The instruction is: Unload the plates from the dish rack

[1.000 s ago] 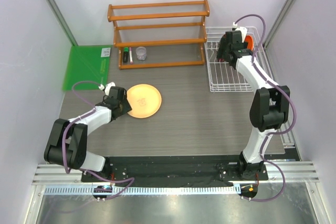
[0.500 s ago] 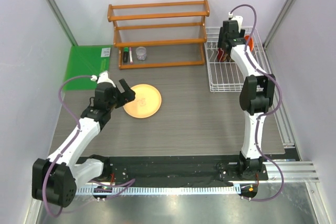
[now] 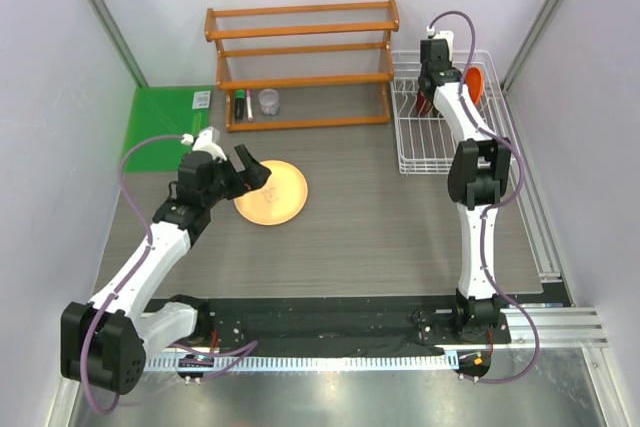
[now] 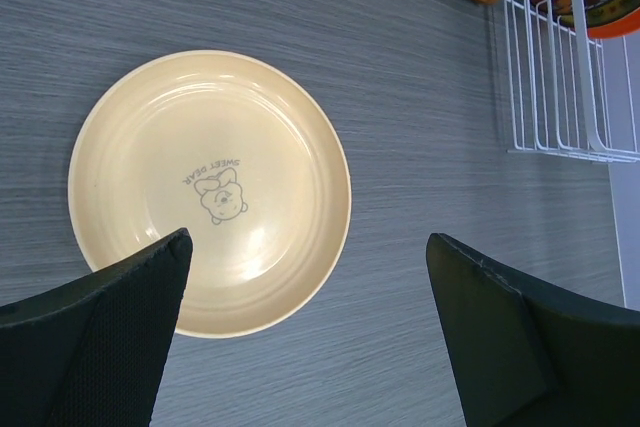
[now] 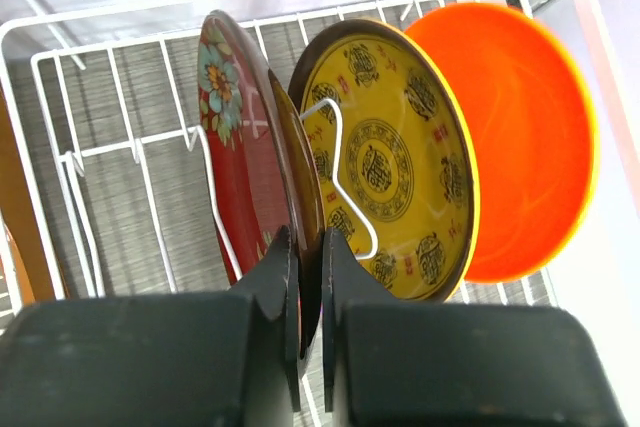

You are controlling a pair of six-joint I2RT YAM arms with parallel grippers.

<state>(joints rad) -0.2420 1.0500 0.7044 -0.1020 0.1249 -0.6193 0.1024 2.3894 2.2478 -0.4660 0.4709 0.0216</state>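
Note:
The large pale tan plate (image 3: 272,192) (image 4: 210,192) lies flat on the table with a small bear print at its centre. My left gripper (image 3: 254,169) (image 4: 308,239) hovers open over its back left edge, holding nothing. The white wire dish rack (image 3: 445,147) (image 5: 100,147) stands at the back right with three plates upright in its slots. My right gripper (image 3: 428,99) (image 5: 308,267) is shut on the rim of the dark red flowered plate (image 5: 235,147). To the right of that plate stand the dark-rimmed plate with the yellow centre (image 5: 390,167) and the small orange plate (image 3: 476,82) (image 5: 530,137).
An orange-brown wooden shelf (image 3: 300,67) stands at the back, left of the rack, with a clear cup (image 3: 268,102) and a marker (image 3: 241,105) on its bottom tier. A green mat (image 3: 165,127) lies at the back left. Walls close in both sides.
The left gripper has opened, let go of the tan plate and risen off it. The right gripper has reached deeper into the rack and shut on the red plate's rim.

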